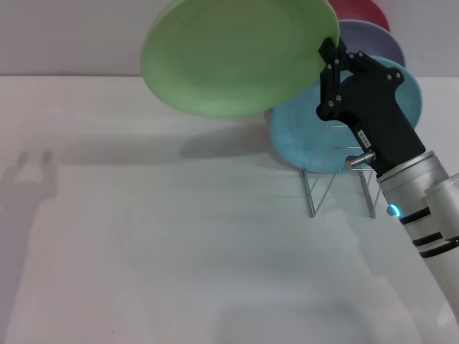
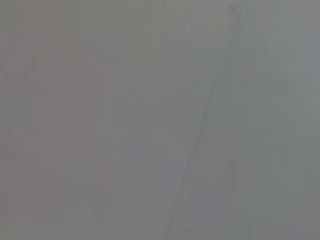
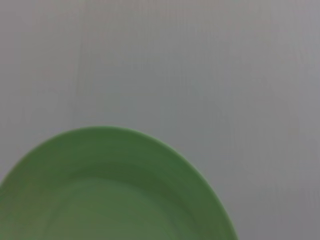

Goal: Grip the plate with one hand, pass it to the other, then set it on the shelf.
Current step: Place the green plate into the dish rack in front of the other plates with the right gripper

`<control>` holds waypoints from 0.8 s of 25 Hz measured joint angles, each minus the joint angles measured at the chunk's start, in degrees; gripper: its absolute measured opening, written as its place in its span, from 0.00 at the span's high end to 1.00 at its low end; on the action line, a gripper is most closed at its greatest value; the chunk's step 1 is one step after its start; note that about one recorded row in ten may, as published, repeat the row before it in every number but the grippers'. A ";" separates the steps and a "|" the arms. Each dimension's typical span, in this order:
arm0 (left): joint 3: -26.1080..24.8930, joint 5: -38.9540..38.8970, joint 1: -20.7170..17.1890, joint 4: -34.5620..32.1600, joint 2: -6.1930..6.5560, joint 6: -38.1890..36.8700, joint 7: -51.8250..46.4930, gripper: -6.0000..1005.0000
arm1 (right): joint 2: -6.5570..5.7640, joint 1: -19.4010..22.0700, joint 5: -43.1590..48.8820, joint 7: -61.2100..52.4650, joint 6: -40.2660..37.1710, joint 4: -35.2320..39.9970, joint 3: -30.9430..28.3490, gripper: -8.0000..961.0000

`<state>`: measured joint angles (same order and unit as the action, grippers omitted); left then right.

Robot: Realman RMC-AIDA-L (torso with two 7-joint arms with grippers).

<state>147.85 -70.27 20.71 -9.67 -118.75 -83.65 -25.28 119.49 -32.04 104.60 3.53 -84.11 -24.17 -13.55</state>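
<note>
Holding the light-green plate (image 1: 237,54) by its rim at the frame's top centre, the right tool (image 1: 331,51) is clamped on it above the counter (image 1: 179,251). Racking on the wire shelf (image 1: 341,188), right of centre, remains; the left tool is unseen.

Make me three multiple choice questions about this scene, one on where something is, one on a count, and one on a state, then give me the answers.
1. Where is the light-green plate?
A. Lying flat on the table
B. Held in the air, left of the wire shelf
C. Standing in the shelf

2. How many plates already stand in the shelf?
A. One
B. Three
C. Five

3. What is the right gripper doing?
A. Clamping the light-green plate's rim
B. Hanging open over the table
C. Holding the turquoise plate

Answers:
1. B: the head view shows it above the table, casting a shadow below.
2. B: a turquoise plate, a lavender plate and a red plate stand one behind another.
3. A: its fingers close on the rim's right edge.
</note>
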 joint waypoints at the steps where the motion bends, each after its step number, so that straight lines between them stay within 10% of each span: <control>1: 0.00 0.00 0.00 0.00 0.00 0.00 0.00 0.59 | 0.00 0.00 0.00 0.00 0.00 0.00 0.00 0.97; 20: -0.30 2.75 3.01 0.88 0.45 -0.95 1.11 0.58 | -0.52 12.95 0.08 -0.04 -15.74 0.76 -0.07 0.97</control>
<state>147.54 -67.51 23.71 -8.79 -118.30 -84.60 -24.17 118.97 -19.09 104.68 3.48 -99.85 -23.41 -13.62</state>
